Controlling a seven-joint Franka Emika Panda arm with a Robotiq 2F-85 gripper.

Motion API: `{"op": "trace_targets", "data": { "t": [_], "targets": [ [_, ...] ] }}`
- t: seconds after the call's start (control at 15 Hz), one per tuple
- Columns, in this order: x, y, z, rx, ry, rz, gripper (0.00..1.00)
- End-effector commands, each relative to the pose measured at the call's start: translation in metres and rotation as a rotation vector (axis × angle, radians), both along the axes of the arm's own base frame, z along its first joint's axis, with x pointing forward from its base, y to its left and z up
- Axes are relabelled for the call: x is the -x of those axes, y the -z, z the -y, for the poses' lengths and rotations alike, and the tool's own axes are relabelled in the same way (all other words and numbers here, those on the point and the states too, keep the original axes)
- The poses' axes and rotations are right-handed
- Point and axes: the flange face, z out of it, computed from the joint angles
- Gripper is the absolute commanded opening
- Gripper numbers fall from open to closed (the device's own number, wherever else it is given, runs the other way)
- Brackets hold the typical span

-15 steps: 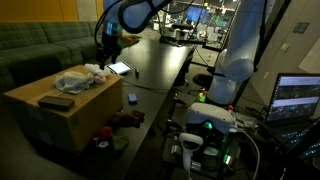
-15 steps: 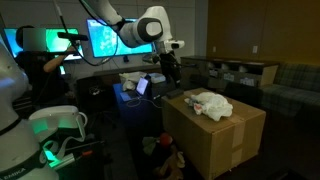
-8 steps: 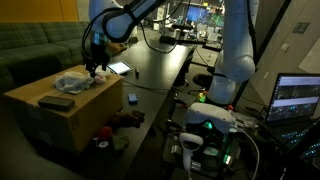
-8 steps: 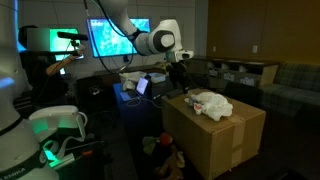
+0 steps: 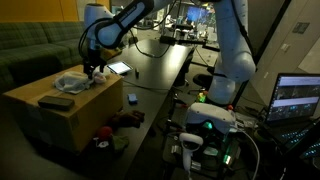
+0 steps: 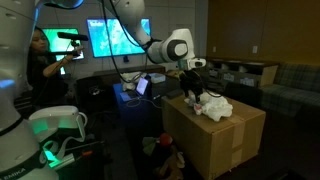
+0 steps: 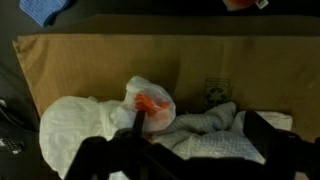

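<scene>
A cardboard box (image 5: pixel 55 110) (image 6: pixel 215 128) (image 7: pixel 90 60) carries a heap of white cloths (image 5: pixel 75 82) (image 6: pixel 211 103) (image 7: pixel 205 125). Among them lies a clear plastic bag with something orange inside (image 7: pixel 150 101). My gripper (image 5: pixel 93 69) (image 6: pixel 192 92) (image 7: pixel 198 140) hangs just above the heap at the box's table-side edge, pointing down. Its dark fingers (image 7: pixel 262 135) stand wide apart over the cloths, open, with nothing between them. A dark flat object (image 5: pixel 55 101) lies on the box nearer its front.
A long black table (image 5: pixel 150 60) with a lit tablet (image 5: pixel 119 68) runs beside the box. A blue cloth (image 7: pixel 40 8) and a red item (image 7: pixel 240 4) lie beside the box. A laptop (image 5: pixel 297 98) and green-lit robot base (image 5: pixel 210 125) stand nearby; a person (image 6: pixel 40 65) stands by the screens.
The arm has shifted a little sideways and come down toward the cloth heap. The jaws stayed open.
</scene>
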Motion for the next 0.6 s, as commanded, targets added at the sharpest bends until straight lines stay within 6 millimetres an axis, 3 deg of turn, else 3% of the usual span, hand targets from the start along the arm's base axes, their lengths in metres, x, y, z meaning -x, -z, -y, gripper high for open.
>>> {"op": "trace_targets", "data": {
  "t": [0.0, 0.27, 0.53],
  "targets": [
    [-0.019, -0.005, 0.021, 0.013, 0.008, 0.028, 1.00],
    [-0.025, 0.005, 0.040, 0.011, 0.022, 0.024, 1.00],
    [-0.031, 0.028, 0.047, 0.003, 0.018, 0.014, 1.00]
  ]
}}
